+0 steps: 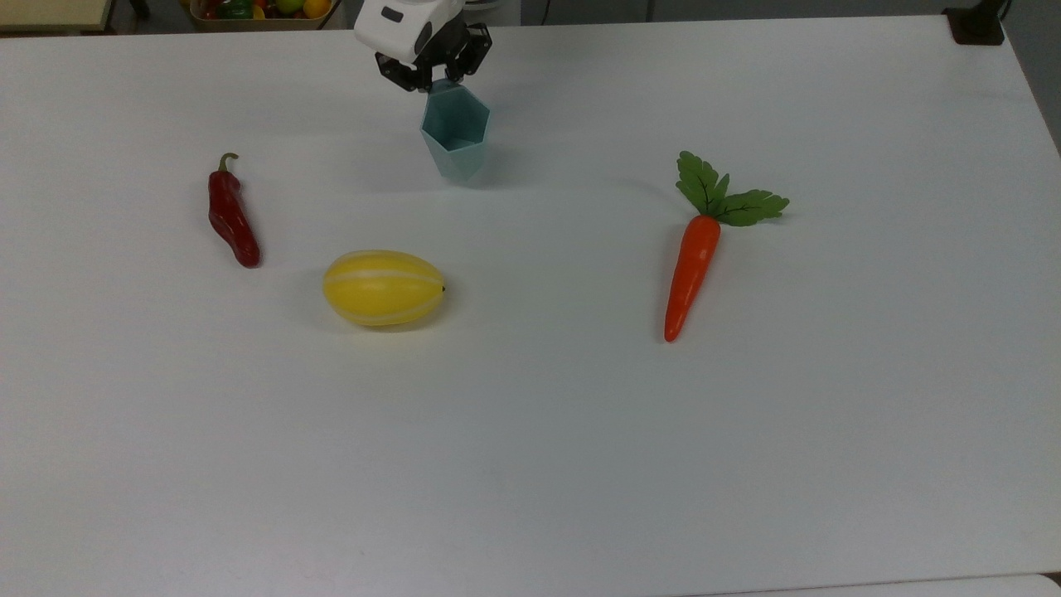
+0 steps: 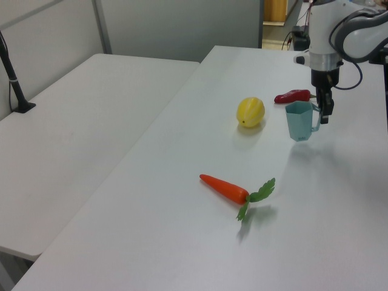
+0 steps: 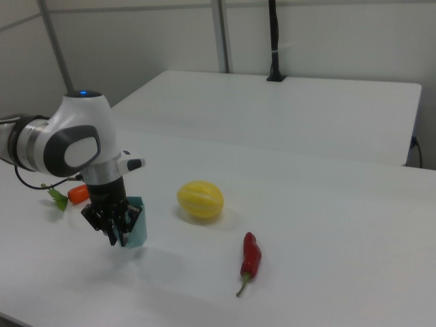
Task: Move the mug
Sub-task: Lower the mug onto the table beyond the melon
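Top view: claw (image 1: 438, 81) grips mug (image 1: 455, 133) handle; no writing readable.

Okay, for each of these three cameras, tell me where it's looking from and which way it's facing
Top view: high, opposite the arm, looking down; gripper at the far edge, holding the mug.
Left view: beyond the carrot, looking along the table; the arm is far right.
Right view: the opposite end, chili nearest; the arm is left.
All share the mug and the melon.
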You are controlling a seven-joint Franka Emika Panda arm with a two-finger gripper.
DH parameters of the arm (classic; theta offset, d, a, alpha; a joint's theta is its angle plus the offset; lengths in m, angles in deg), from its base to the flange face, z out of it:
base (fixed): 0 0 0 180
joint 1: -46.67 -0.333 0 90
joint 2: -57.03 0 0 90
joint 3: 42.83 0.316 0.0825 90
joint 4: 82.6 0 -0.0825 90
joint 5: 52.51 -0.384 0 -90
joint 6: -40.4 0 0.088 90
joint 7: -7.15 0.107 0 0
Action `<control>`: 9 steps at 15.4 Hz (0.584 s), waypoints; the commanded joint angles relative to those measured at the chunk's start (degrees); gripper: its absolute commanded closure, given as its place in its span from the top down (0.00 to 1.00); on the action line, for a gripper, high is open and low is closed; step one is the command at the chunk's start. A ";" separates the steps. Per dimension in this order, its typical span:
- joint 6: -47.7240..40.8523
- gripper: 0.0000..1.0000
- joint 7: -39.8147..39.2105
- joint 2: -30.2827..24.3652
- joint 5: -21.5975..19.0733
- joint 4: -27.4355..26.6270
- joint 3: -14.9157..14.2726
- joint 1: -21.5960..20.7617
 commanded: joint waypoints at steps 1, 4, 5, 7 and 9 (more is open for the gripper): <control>7.03 0.00 -1.63 -1.30 -1.33 -5.10 -0.46 0.08; 7.57 0.02 -1.63 -0.51 -1.33 -5.28 -0.46 0.08; 7.56 0.15 -1.54 -0.08 -1.42 -5.28 -0.46 0.08; 7.56 0.39 -1.02 0.02 -1.59 -5.19 -0.46 0.08; 7.56 0.59 -0.93 0.02 -2.82 -5.10 -0.46 0.08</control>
